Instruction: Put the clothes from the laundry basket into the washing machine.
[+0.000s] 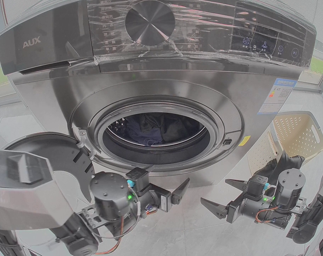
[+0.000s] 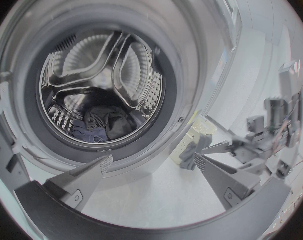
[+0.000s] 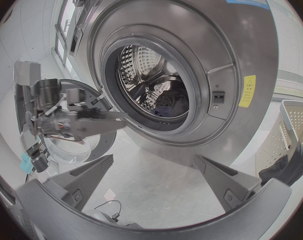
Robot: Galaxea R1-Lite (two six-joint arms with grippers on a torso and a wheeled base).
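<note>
Hanging before the washing machine [image 1: 204, 86], left and right jaws gape wide, empty.

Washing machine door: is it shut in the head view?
No, the door is swung open to the robot's left, and dark clothes show through the opening.

Left arm [image 1: 24, 192]: low on the robot's left, forearm angled inward.
Left gripper [image 2: 153, 160]: jaws spread wide, holding nothing.
Right arm [image 1: 310, 210]: low on the robot's right, bent inward.
Right gripper [image 1: 221, 193]: jaws spread wide, holding nothing.
Relation: both grippers sit at similar height, tips pointing toward each other, clearly apart.
</note>
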